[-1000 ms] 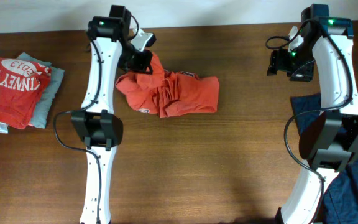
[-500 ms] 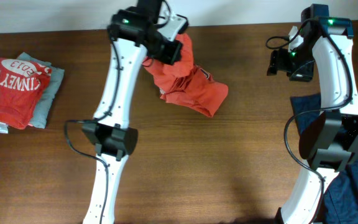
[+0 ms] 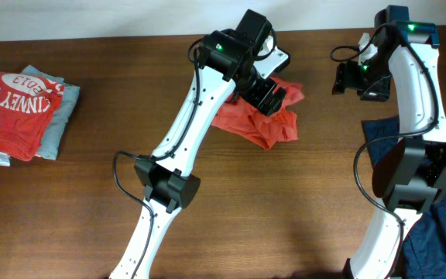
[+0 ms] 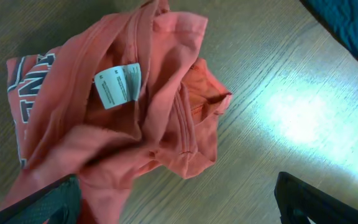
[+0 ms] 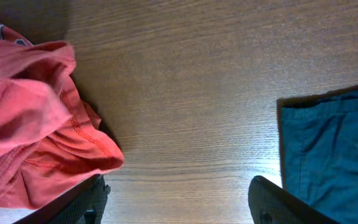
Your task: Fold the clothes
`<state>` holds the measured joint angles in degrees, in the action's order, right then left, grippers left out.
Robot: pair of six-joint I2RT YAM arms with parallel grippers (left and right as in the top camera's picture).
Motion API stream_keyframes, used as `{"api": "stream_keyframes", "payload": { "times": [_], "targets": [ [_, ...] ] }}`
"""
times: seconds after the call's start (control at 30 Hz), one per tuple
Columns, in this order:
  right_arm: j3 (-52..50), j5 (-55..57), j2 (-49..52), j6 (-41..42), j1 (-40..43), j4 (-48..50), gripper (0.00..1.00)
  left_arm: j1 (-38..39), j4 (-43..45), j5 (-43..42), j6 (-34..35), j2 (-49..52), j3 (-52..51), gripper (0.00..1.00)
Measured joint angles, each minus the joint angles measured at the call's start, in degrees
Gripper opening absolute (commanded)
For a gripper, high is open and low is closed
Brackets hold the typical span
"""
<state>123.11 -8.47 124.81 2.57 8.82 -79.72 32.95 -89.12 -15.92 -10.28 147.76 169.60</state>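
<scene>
**Overhead view.** I am holding the left gripper (image 3: 272, 94) above the crumpled red-orange T-shirt (image 3: 273, 128). The shirt is lying in a heap on the wooden table (image 3: 285, 225), toward the far edge and right of centre.

**Left wrist view.** The left jaws are standing wide apart. One finger (image 4: 45, 200) is showing at the shirt's edge and the other is over bare wood. I cannot tell whether the first is touching the cloth. The shirt's white label (image 4: 118, 85) is facing up, and printed lettering (image 4: 27, 71) is showing on one fold.

**Right wrist view.** The right gripper (image 5: 176, 202) is hovering with its jaws wide and only wood between them. The shirt is lying to one side and the dark navy garment (image 5: 334, 155) to the other.

**Overhead view, margins.** The navy garment is lying at the table's right edge, partly hidden by the right arm (image 3: 416, 93). At the far left, a folded red printed shirt (image 3: 14, 105) is resting on a folded grey garment (image 3: 59, 124), well apart from both grippers.
</scene>
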Motion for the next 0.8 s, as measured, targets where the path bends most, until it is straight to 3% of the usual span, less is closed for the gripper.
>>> {"api": "stream_keyframes", "payload": {
  "times": [0.2,0.4,0.5,0.6,0.8],
  "targets": [
    [0.0,-4.4,0.0,-0.1,2.4,-0.1,0.77,-0.9,0.9,0.3,0.0,0.0,0.0,0.99],
    [0.0,-13.2,0.0,-1.4,1.7,-1.2,0.77,-11.1,2.9,0.4,3.0,-0.3,3.0,0.99],
    [0.0,-14.7,0.0,-1.2,-3.1,-1.3,0.78,-19.9,4.2,0.5,5.5,-2.6,3.9,0.99],
    [0.0,-13.0,0.0,4.0,-10.1,-0.2,0.77,-27.4,3.4,0.6,6.9,-4.6,4.7,0.99],
    [0.0,-6.5,0.0,17.5,-21.1,6.1,0.68,-30.2,2.3,0.6,7.4,-4.9,4.7,0.99]
  ]
}}
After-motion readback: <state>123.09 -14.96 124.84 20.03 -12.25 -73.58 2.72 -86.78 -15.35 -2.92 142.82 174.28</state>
